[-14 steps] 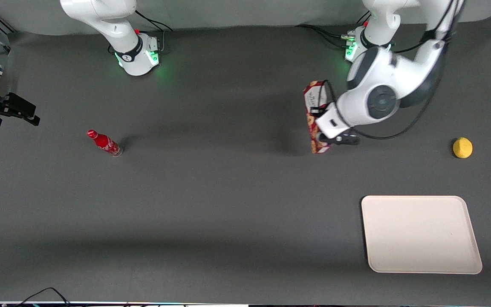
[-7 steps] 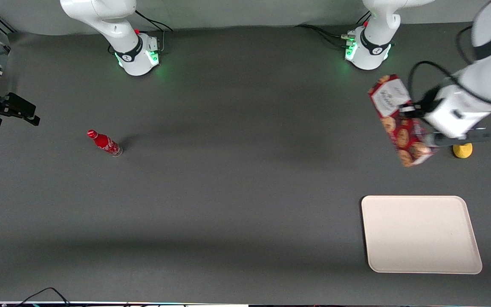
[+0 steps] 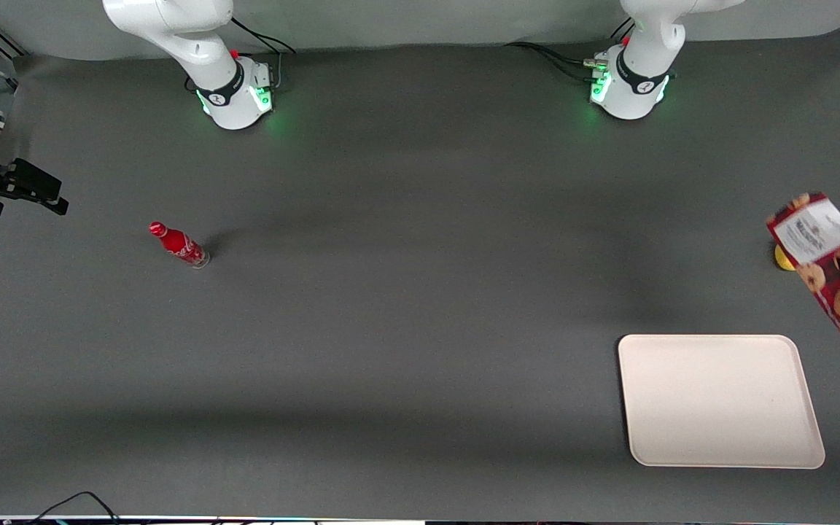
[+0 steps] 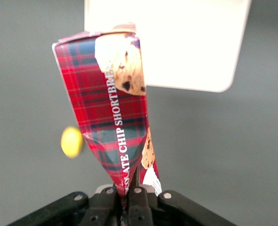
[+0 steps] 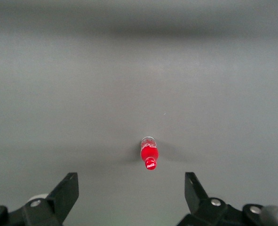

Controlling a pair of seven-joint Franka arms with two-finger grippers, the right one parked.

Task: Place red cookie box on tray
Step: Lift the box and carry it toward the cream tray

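The red cookie box [image 3: 825, 270], dark red tartan with cookie pictures and a white label, hangs tilted in the air at the working arm's end of the table. It is a little farther from the front camera than the cream-white tray [image 3: 719, 401]. My left gripper [image 4: 128, 200] is shut on the box [image 4: 113, 117] and pinches one end of it flat. In the front view the gripper is almost wholly out of frame beside the box. The tray [image 4: 176, 42] shows past the box's free end in the left wrist view.
A yellow lemon-like object [image 3: 781, 259] lies on the table, partly hidden by the box; it also shows in the left wrist view [image 4: 71, 141]. A small red bottle [image 3: 179, 246] stands toward the parked arm's end of the table.
My left gripper has carried the box sideways toward the working arm's end of the table and nearer the front camera, closer to the tray. The arm has swung mostly out of the front view.
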